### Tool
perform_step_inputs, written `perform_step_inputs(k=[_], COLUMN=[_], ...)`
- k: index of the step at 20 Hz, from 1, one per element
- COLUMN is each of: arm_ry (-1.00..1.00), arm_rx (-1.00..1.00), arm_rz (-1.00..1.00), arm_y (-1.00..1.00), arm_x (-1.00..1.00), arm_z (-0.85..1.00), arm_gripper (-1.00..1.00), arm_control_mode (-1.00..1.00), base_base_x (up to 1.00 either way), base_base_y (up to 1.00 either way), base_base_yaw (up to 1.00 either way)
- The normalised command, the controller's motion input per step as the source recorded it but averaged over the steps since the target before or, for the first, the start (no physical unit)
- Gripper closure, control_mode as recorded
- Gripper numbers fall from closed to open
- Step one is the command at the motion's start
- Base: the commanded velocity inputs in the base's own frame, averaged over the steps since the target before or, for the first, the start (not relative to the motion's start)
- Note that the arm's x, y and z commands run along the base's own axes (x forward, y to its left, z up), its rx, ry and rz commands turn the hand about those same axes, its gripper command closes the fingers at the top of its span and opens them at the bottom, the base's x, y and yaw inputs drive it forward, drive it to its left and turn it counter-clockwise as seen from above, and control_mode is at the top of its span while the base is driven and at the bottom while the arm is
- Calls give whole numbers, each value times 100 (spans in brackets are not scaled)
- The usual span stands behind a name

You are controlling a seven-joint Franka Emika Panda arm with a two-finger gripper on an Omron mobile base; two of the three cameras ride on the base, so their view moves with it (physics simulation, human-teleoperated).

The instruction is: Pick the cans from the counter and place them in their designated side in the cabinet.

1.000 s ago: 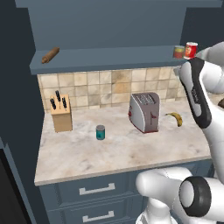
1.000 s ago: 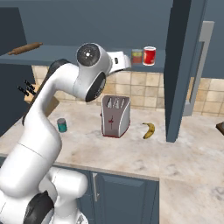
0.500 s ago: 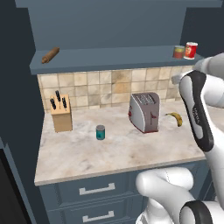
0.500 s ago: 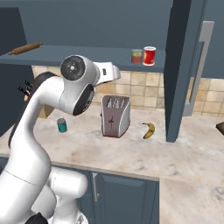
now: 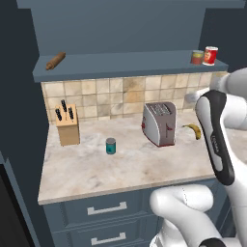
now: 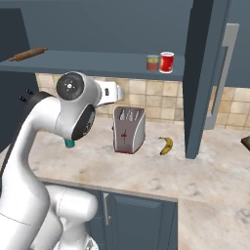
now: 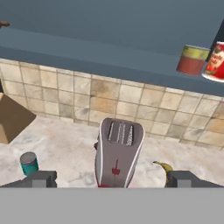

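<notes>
The teal-labelled can (image 5: pixel 111 145) stands on the counter (image 5: pixel 125 169) between the knife block and the toaster; the hand view has it (image 7: pixel 29 163) at lower left. The shorter red-orange and yellow-green can (image 5: pixel 197 57) stands on the cabinet (image 5: pixel 120 65) shelf at the right end, next to a red can. From the right base it (image 6: pixel 153 62) is beside that red can too. My gripper (image 7: pixel 112 179) is open and holds nothing. It hangs in the air in front of the toaster, below shelf height, facing the tiled wall.
A red can with white bands (image 5: pixel 210 55) sits at the shelf's right end, and a rolling pin (image 5: pixel 55 60) lies at its left end. On the counter are a knife block (image 5: pixel 67 126), a silver toaster (image 5: pixel 159 123) and a banana (image 5: pixel 194 129). A tall cabinet side (image 6: pixel 202 78) stands right of the banana.
My hand has drawn back and down from the shelf's right end, away from the short can. The jaws have stayed open. Both cans have kept their places.
</notes>
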Motion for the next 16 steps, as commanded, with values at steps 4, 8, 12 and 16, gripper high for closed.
perform_step_inputs(k=[4, 8, 12, 16], arm_ry=[6, 6, 8, 7], arm_rx=[2, 0, 0, 3], arm_rz=[0, 0, 1, 1], arm_y=[23, 24, 35, 44], arm_x=[-29, -28, -25, -17], arm_z=[-23, -18, -12, -6], arm_gripper=[-100, -100, -100, -100], arm_control_mode=[-100, -100, -100, -100], base_base_x=[0, 0, 0, 0], base_base_y=[0, 0, 0, 0], base_base_yaw=[0, 0, 0, 0])
